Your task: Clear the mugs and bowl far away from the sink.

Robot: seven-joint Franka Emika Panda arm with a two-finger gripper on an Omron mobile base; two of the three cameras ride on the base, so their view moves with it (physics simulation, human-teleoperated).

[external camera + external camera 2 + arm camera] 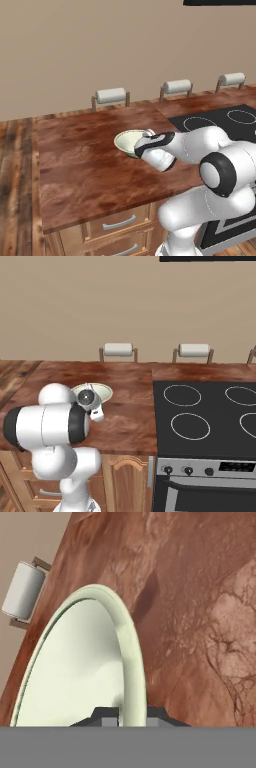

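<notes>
Fingertips (107, 716) straddle the bowl (80, 672) rim, one inside, one outside; we read our gripper (131, 714) pinched on it. Bowl sits over the wooden counter (80, 165), left of the stovetop (205, 416).

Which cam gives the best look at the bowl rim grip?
Hand view: the bowl looms large, its rim running between the shut jaws. In the left base view the bowl is small and partly behind the wrist; in the right base view the arm hides most of it.
</notes>
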